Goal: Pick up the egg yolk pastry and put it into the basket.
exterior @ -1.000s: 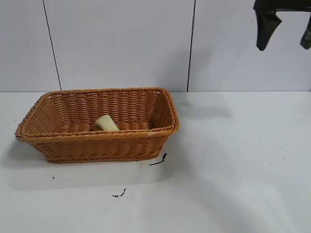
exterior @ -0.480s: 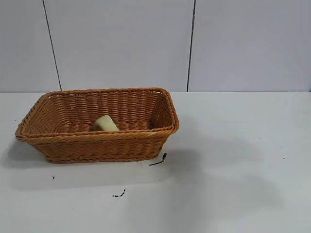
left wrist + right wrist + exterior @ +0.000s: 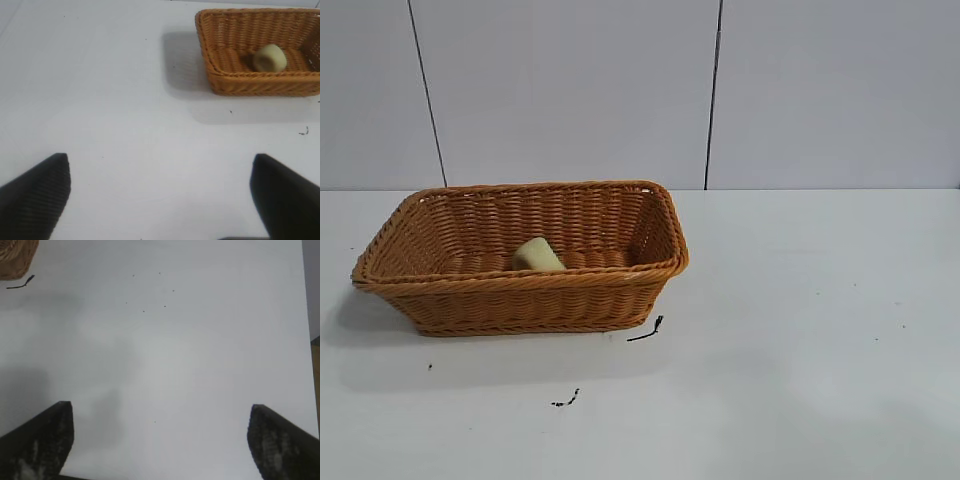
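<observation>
The left gripper [image 3: 160,195] has black, finely ribbed wedge-shaped fingers [image 3: 37,192]; the right gripper [image 3: 160,440] has black fingers [image 3: 40,442] scuffed with whitish marks.

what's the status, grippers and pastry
Left gripper open, empty, over bare table. Right gripper open, empty. Egg yolk pastry lying in basket. Nothing in the way.

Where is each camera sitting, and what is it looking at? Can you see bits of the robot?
Exterior view: outside the rig, facing the table; basket holds the egg yolk pastry; no robot parts.
Left wrist view: above the table, open left pincer in front.
Right wrist view: above the table, open right pincer, one basket corner.
All three share the basket; exterior and left wrist share the pastry.
</observation>
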Available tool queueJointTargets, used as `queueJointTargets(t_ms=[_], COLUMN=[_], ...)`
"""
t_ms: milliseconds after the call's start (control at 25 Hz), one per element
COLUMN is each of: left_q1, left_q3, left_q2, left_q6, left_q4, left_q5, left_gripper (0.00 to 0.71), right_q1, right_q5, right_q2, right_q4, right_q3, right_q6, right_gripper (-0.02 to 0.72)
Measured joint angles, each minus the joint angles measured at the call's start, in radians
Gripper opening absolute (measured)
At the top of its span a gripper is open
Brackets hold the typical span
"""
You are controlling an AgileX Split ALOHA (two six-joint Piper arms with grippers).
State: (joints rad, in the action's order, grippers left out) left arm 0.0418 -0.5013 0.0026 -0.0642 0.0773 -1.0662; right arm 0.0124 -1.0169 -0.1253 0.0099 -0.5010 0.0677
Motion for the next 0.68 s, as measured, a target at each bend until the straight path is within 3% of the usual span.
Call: queueJointTargets(t_ms=[240, 680], left_q1=[0.000, 0.000], left_q3=[0.000, 0.000], left_q2=[0.000, 0.000], left_q6=[0.000, 0.000], left_q4=[0.000, 0.000], left_q5=[0.000, 0.000], left_gripper=[0.696, 0.696], right_q1=[0.000, 0.000], right_q5=[0.000, 0.000], right_q2=[0.128, 0.130], right_q4=[0.002, 0.003], right_q3=[0.000, 0.000], right_q6=[0.000, 0.000], right_gripper=[0.648, 0.648])
